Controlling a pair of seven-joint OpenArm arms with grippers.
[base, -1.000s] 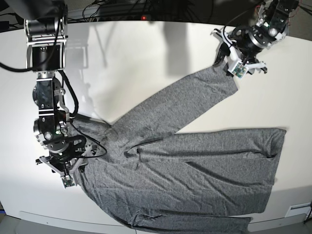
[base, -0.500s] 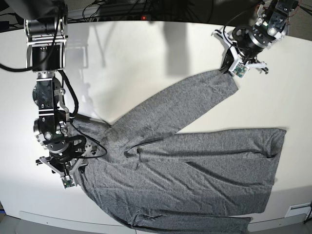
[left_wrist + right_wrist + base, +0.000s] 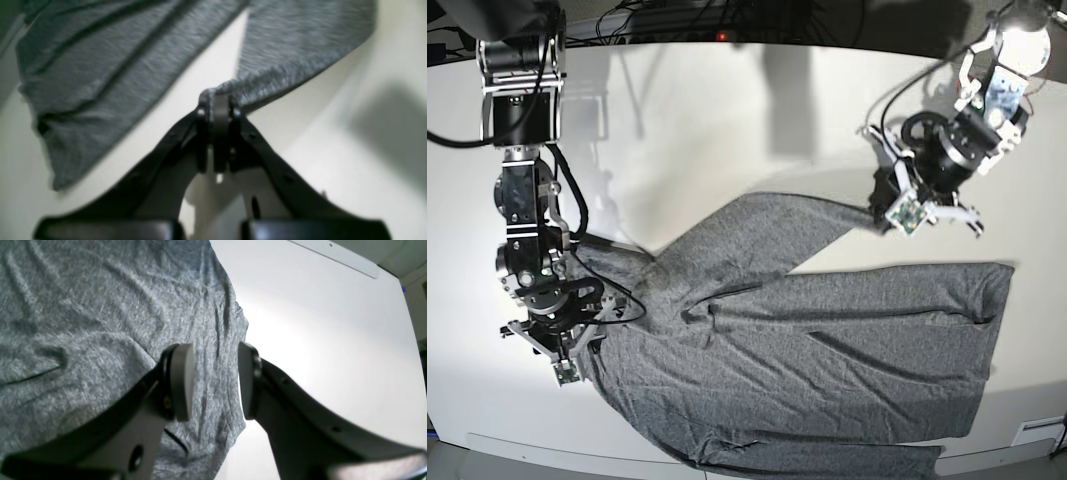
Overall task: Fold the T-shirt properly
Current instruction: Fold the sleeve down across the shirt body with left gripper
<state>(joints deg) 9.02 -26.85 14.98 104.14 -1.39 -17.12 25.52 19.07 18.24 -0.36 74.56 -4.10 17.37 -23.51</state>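
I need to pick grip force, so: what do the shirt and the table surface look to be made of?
T-shirt: soft, thin heather-grey knit, probably cotton blend; flecked weave, fine wrinkles, and it bunches limply where the left gripper pinches the sleeve.
Table: smooth, hard off-white surface, likely laminate or painted board; it shows soft sheen and crisp shadows.

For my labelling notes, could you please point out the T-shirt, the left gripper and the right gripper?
T-shirt (image 3: 827,350): base view, middle of the flat body panel.
Left gripper (image 3: 217,108): left wrist view, tips of the jaws pinching the sleeve end.
Right gripper (image 3: 215,380): right wrist view, gap between the parted jaws over the fabric edge.
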